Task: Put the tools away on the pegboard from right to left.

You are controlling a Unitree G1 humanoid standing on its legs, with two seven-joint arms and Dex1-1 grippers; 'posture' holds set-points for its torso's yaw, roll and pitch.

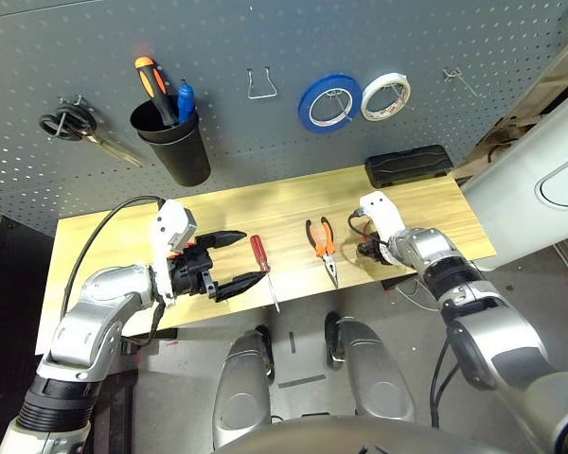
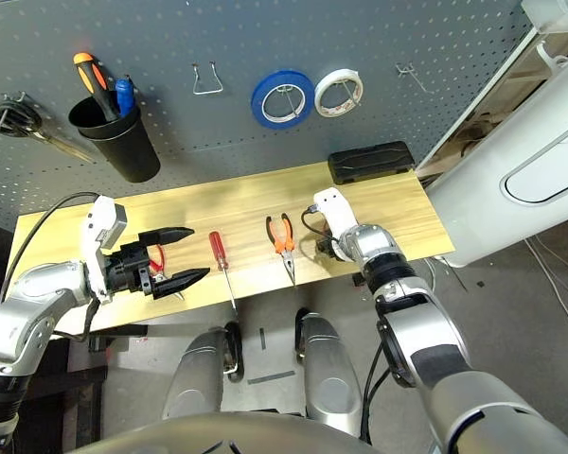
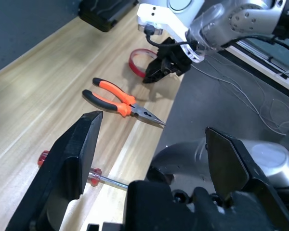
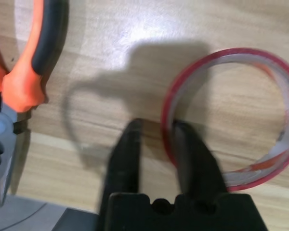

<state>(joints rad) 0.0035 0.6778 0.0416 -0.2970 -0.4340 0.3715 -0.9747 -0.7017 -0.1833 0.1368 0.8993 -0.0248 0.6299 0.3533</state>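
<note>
Looking down from my head, my right gripper sits at the right end of the wooden table over the red tape ring, beside the pliers; my left gripper hangs spread and empty just left of the screwdriver. My right wrist view shows both fingers partly open and closing, straddling the ring's near wall, which is not gripped yet; I should finish closing, then lift straight, clear of the pliers, toward the pegboard, where blue tape, white tape and a black case crowd the way.

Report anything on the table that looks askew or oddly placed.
The pliers and the screwdriver both reach past the table's front edge: plier tips and screwdriver shaft overhang it. Nothing looks spilled or damaged.
</note>
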